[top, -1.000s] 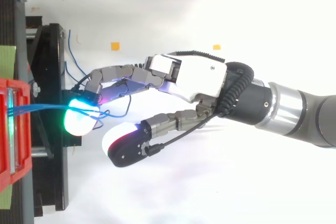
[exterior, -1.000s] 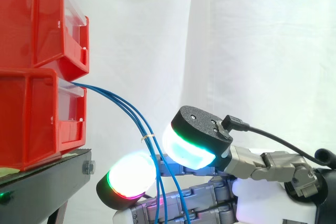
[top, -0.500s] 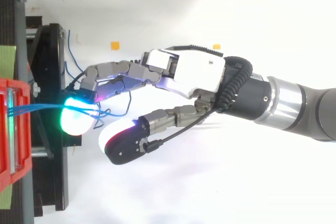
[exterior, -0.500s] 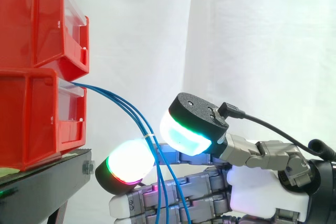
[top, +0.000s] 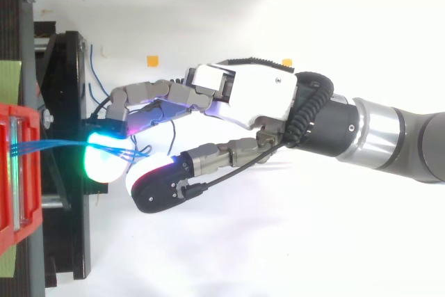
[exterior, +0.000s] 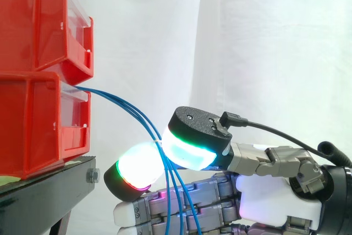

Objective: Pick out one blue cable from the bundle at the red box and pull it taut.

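The red bins (exterior: 33, 125) are glossy moulded plastic, with clear plastic panels (exterior: 77, 111) across their fronts. The blue cables (exterior: 124, 103) wear a smooth, slightly shiny plastic sheath (a thin pale tie (exterior: 158, 142) binds them, its material too small to tell). The robot hand (top: 257, 99) has a glossy white plastic shell, grey metal links with a dull sheen, and milky translucent pads (exterior: 190, 152) backed by matt black caps (exterior: 198, 125). The arm (top: 417, 154) behind it carries a brushed metal ring (top: 379, 133). The stand (exterior: 49, 191) is matt black metal with a bright metal bolt (exterior: 92, 176). The curtain (exterior: 264, 48) is soft white cloth, matt.
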